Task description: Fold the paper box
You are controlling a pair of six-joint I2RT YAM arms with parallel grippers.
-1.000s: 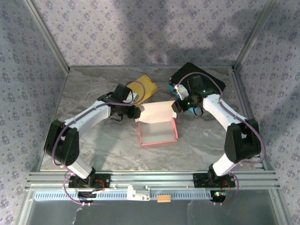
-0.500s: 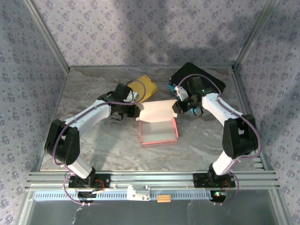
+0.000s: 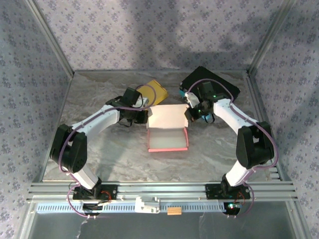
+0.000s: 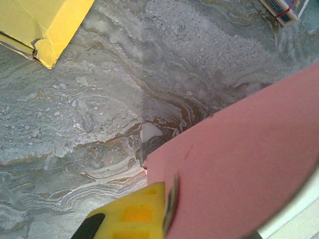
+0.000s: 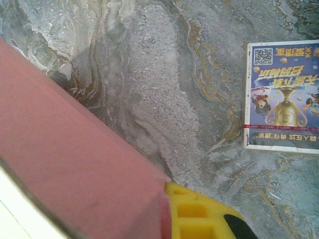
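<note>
A grey marbled counter [image 3: 99, 144] sits inside purple floral-papered walls [image 3: 149, 30]. The pink paper box [image 3: 168, 132] lies open at its middle, back flap raised; the left end effector [image 3: 145, 118] and right end effector [image 3: 188, 113] each clamp a flap edge. Wrist views crop the box, and each opposing finger is hidden behind the flap
</note>
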